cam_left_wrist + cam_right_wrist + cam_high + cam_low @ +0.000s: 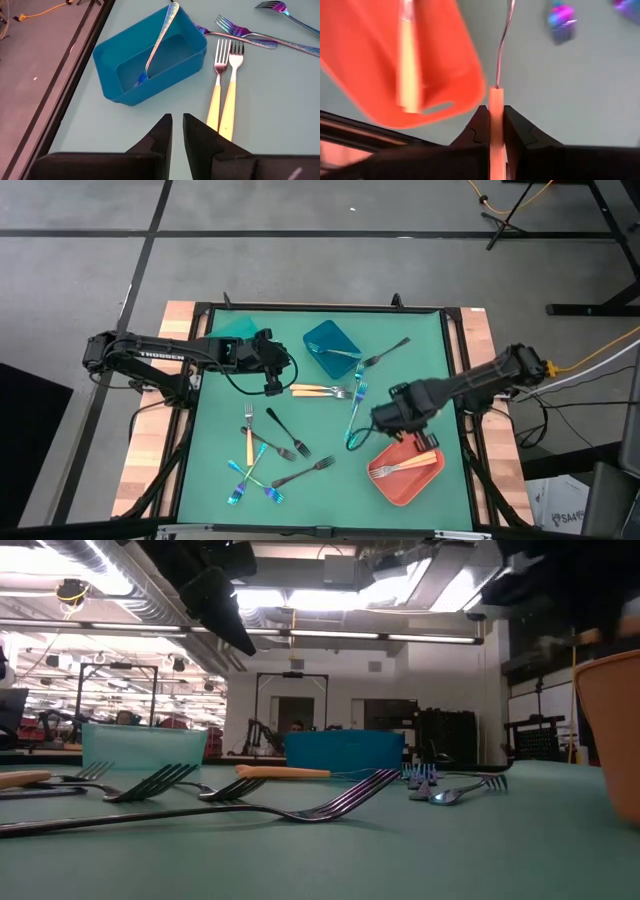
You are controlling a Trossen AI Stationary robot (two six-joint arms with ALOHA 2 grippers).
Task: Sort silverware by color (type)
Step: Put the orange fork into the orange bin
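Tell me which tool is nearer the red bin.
Right. The right tool, shut on a gold-handled fork, is just beside the red bin, at its far edge. The left tool is across the mat, near the blue bin.

Glossy moulded-plastic blue bin (pixel 150 60), shiny iridescent metal fork (pixel 160 40) inside; matt teal table mat (pixel 420 350), raw wood edging (pixel 480 340), coral bin (pixel 405 470) probably plastic.
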